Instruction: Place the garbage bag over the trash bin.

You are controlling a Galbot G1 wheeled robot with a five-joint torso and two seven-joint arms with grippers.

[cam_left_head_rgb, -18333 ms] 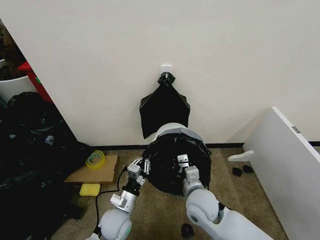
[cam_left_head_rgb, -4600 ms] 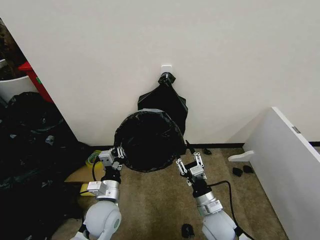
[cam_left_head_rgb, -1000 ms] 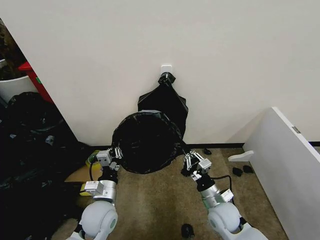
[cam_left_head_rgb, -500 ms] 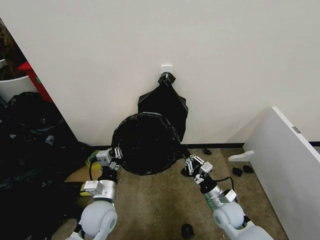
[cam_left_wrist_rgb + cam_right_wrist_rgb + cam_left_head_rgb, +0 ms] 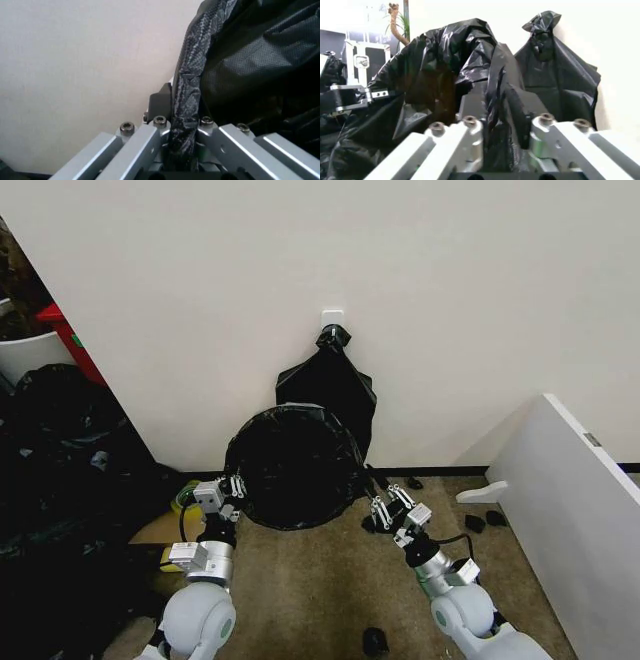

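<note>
Two grippers have one thin black plastic garbage bag [image 5: 292, 465] between them, its mouth stretched into a round dark opening in front of the cream wall. The left gripper [image 5: 233, 488] has its jaws closed narrow on a rolled, crinkled strip of the bag's edge [image 5: 187, 93], which runs straight down between them in the left wrist view. The right gripper [image 5: 383, 505] stands slightly open around the opposite edge: a bunched fold of film [image 5: 496, 123] sits between its jaws, with the rest of the bag billowing beyond them.

I judge the film very light, limp and slippery; it keeps no shape of its own and stays open only because it is stretched over the bin's round rim. It should tear or slide out if tugged hard, so the rolled hem, where several layers lie together, looks the safest place to hold, at two points across the mouth from each other.

A second black plastic bag [image 5: 328, 380] hangs tied from a white wall hook [image 5: 331, 315] beyond the jaws. The round off-white bin cannot be made out; it lies under the stretched bag
</note>
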